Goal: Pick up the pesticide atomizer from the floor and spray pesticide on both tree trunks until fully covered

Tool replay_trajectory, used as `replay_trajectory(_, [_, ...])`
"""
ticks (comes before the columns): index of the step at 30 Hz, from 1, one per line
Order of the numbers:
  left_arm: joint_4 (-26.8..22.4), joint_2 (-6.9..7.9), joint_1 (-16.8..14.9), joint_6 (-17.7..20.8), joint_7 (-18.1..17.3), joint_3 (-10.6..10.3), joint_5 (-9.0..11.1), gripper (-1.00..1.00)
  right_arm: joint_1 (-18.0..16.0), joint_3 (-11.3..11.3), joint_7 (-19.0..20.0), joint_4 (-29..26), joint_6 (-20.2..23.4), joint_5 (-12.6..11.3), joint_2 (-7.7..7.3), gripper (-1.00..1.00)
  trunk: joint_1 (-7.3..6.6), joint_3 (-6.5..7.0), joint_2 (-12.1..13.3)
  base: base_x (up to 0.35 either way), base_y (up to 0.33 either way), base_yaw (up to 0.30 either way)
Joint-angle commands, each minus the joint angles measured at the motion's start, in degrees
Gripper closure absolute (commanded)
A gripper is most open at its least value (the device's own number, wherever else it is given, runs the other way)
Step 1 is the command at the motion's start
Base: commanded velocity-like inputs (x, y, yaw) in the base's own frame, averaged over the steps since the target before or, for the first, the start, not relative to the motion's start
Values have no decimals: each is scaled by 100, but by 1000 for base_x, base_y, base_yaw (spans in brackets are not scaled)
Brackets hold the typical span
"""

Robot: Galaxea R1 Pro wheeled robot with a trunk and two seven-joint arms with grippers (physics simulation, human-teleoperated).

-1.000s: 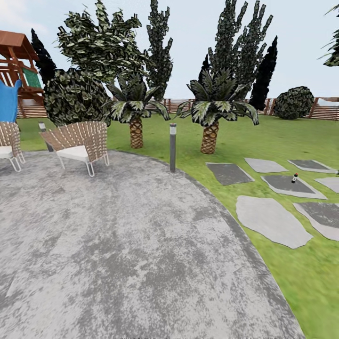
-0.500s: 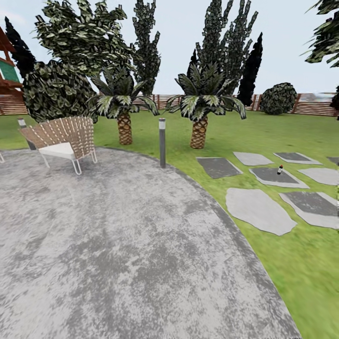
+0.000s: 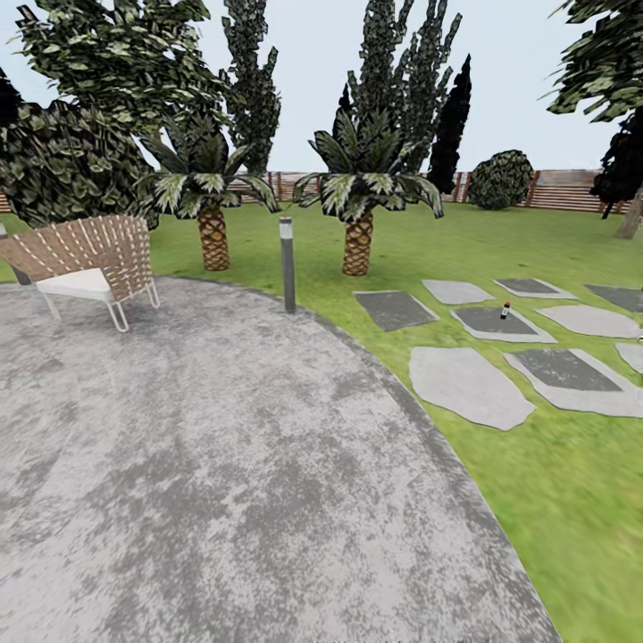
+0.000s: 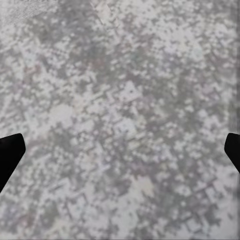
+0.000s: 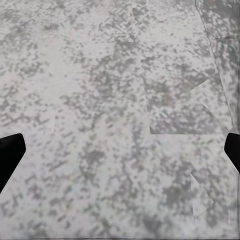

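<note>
I see the atomizer (image 3: 505, 310) standing upright on a dark stepping stone (image 3: 494, 322) in the lawn (image 3: 554, 464), right of the gray paved patio (image 3: 223, 464) | left gripper (image 4: 120, 155): fingers spread wide over paving, nothing held | right gripper (image 5: 120, 155): likewise spread, nothing held | wicker chair (image 3: 85, 263) far left, lamp post (image 3: 288, 264) at patio edge, palms (image 3: 357, 192) and fence (image 3: 563, 191) beyond.

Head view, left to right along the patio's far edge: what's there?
Wicker chair → left palm → lamp post → right palm → dark stepping stone → pesticide atomizer, standing on another stone.
</note>
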Motion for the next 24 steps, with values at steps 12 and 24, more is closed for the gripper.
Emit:
replay_trajectory(12, [3, 21, -3, -18, 31, 30, 39, -100, -3, -6, -4, 5, -19, -21, 1, -100, -1, -67, -2, 168, 0, -105])
replay_trajectory(24, [-535, 65, -144, -20, 69, 49, 70, -100, -3, -15, -22, 9, -19, -21, 8, -100, -1, -69, -2, 335, 0, -3])
